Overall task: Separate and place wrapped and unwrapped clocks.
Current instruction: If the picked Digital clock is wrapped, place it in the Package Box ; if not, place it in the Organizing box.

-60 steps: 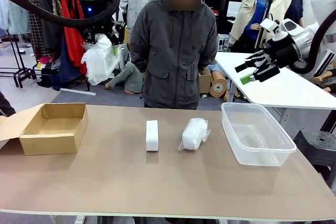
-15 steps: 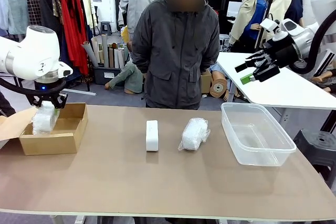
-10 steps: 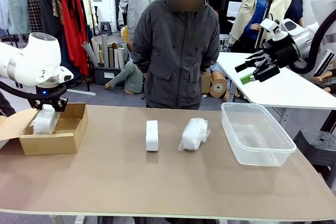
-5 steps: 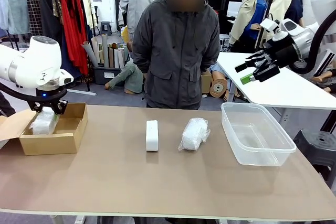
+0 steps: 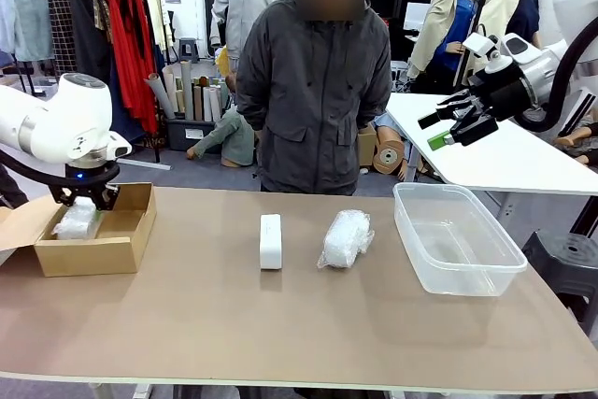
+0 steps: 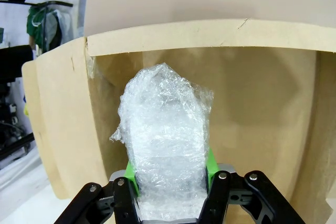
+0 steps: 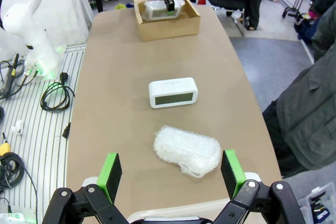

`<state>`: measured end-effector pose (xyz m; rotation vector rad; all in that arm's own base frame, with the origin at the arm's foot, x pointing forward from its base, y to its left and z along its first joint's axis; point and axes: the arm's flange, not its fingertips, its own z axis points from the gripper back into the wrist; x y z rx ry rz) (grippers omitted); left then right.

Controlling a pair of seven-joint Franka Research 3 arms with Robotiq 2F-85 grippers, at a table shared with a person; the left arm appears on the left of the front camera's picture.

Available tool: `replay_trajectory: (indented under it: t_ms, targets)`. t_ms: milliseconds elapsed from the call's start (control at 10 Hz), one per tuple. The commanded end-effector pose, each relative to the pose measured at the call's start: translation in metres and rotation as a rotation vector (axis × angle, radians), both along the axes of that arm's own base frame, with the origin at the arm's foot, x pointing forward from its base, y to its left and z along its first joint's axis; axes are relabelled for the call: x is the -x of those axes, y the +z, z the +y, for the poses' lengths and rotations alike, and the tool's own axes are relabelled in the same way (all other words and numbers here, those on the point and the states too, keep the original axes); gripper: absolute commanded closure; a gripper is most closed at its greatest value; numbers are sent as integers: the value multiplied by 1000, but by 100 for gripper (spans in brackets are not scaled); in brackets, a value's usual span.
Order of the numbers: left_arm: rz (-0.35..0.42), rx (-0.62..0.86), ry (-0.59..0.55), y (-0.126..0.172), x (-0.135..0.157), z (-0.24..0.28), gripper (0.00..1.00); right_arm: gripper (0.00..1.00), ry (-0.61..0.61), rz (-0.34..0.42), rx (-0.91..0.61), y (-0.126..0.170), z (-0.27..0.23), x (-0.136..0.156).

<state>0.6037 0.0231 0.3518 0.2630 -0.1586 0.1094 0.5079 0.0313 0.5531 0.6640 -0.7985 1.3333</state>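
Table [image 5: 280, 324]: box [image 5: 89, 251], clock [image 5: 270, 241], bundle [image 5: 347, 237] (wrapped), tub [image 5: 475, 281]

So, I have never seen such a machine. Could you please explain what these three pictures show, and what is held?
Two white robot arms work at a table; a person stands at its far side. One picture comes from a fixed camera between the arms, the other two from a camera on each wrist. The left gripper is shut on a wrapped clock, inside the cardboard box. The right gripper is open, empty and raised. On the table lie a bare white clock, a second wrapped clock and a clear tub.
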Motion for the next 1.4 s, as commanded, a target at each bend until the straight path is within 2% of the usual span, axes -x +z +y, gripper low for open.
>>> replay_trajectory:
  t_ms: [0, 100, 500, 600, 900, 1300]
  targets:
    - [-6, -27, 20, 4, -6, 0, 100, 0, 1, -1, -1, 1, 1, 2]
    - [-3, -26, 18, 4, -6, -1, 94, 0, 1, -1, -1, 1, 1, 2]
    - [-2, -24, 20, 4, -6, 0, 16, 0, 1, -1, -1, 1, 1, 2]
    - [-3, -24, 20, 4, -6, 1, 0, 0, 1, -1, -1, 1, 1, 2]
    - [-22, -12, 27, 17, -6, 2, 0, 0, 1, -1, -1, 1, 1, 2]
    - [-93, 62, 14, 58, 3, 6, 0, 0, 1, -1, -1, 1, 1, 2]
